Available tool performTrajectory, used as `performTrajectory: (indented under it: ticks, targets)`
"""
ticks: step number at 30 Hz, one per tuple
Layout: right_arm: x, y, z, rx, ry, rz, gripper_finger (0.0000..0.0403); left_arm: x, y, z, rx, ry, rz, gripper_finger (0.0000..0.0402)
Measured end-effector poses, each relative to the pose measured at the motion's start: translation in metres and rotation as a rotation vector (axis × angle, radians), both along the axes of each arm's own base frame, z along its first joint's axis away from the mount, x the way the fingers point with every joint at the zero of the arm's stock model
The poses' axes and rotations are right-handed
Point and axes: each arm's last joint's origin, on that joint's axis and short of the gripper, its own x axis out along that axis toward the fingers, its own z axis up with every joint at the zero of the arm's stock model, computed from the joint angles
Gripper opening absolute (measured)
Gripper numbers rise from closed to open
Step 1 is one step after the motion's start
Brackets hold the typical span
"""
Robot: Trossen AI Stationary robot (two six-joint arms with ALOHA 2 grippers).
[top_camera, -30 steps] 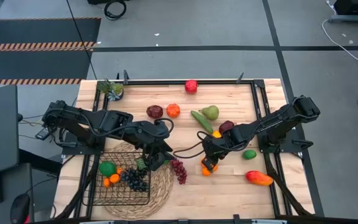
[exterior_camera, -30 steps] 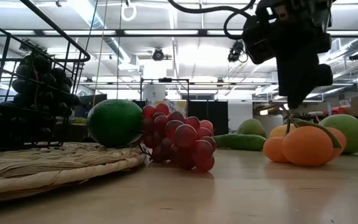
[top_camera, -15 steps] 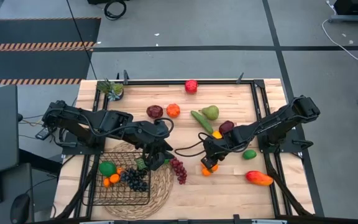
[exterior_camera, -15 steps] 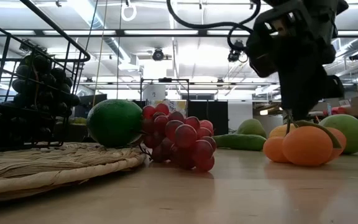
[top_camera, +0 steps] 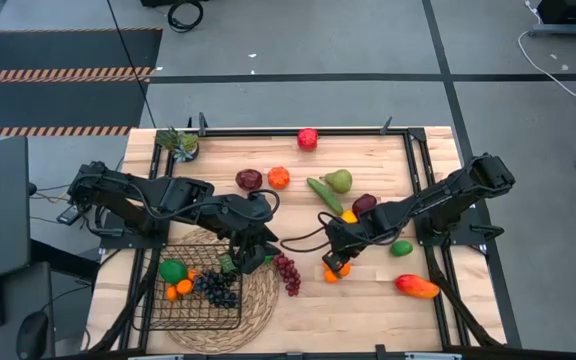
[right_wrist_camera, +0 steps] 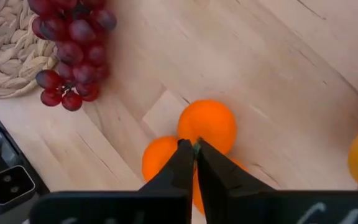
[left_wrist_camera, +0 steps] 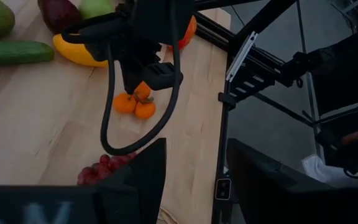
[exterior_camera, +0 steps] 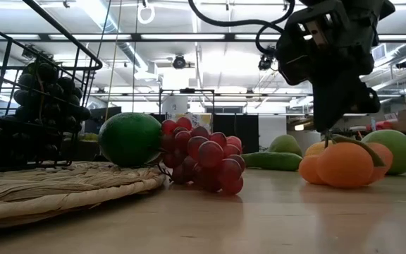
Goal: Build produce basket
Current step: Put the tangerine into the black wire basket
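A cluster of small oranges point(right_wrist_camera: 207, 123) lies on the table right of the woven mat, also in the low view point(exterior_camera: 344, 164). My right gripper point(right_wrist_camera: 195, 149) stands over it, pointing steeply down, shut at the cluster's top. My left gripper point(left_wrist_camera: 194, 180) hovers open and empty to the right of the black wire basket point(top_camera: 156, 300), which sits on the mat point(top_camera: 258, 300). In the basket lie a lime point(top_camera: 172, 270), small oranges point(top_camera: 178, 290) and dark grapes point(top_camera: 215, 289). Red grapes point(top_camera: 288, 272) rest at the mat's edge. My right gripper pinches the thin green stem point(right_wrist_camera: 196, 145) at the top of the orange cluster between its two fingertips. The fingers point(exterior_camera: 328, 120) come from above, slanting down. The oranges rest on the table under the fingers.
Loose on the table: a red apple point(top_camera: 308, 138), a dark apple point(top_camera: 249, 179), an orange point(top_camera: 279, 177), a cucumber point(top_camera: 323, 194), a pear point(top_camera: 339, 180), a lime point(top_camera: 401, 248) and a mango point(top_camera: 417, 287). A potted plant point(top_camera: 180, 143) stands at the far left corner.
My right gripper has shut over the top of the orange cluster; in the low view its fingers have drawn together above the oranges. The oranges stay on the table.
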Motion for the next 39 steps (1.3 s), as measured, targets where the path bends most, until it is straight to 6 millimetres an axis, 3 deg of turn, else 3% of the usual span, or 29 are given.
performTrajectory:
  ticks: [7, 16, 22, 30, 39]
  targets:
    - [0.006, -0.001, 0.006, 0.048, -0.075, 0.016, 0.0011, 0.0, 0.0, 0.0, 0.009, -0.002, 0.007, 0.0174]
    - [0.027, -0.007, 0.054, 0.09, -0.517, -0.127, 0.0011, -0.002, 0.001, -0.003, 0.02, 0.036, 0.006, 0.0174]
    - [0.03, -0.013, 0.076, 0.094, -0.698, -0.178, 0.0011, -0.002, 0.002, -0.003, 0.009, 0.037, 0.017, 0.0174]
    - [0.034, -0.021, 0.087, 0.089, -0.815, -0.235, 0.0011, 0.002, 0.002, -0.007, -0.017, 0.054, 0.07, 0.0189]
    - [0.037, -0.026, 0.096, 0.099, -0.909, -0.237, 0.0011, 0.013, 0.001, -0.029, 0.107, 0.155, 0.122, 0.0236]
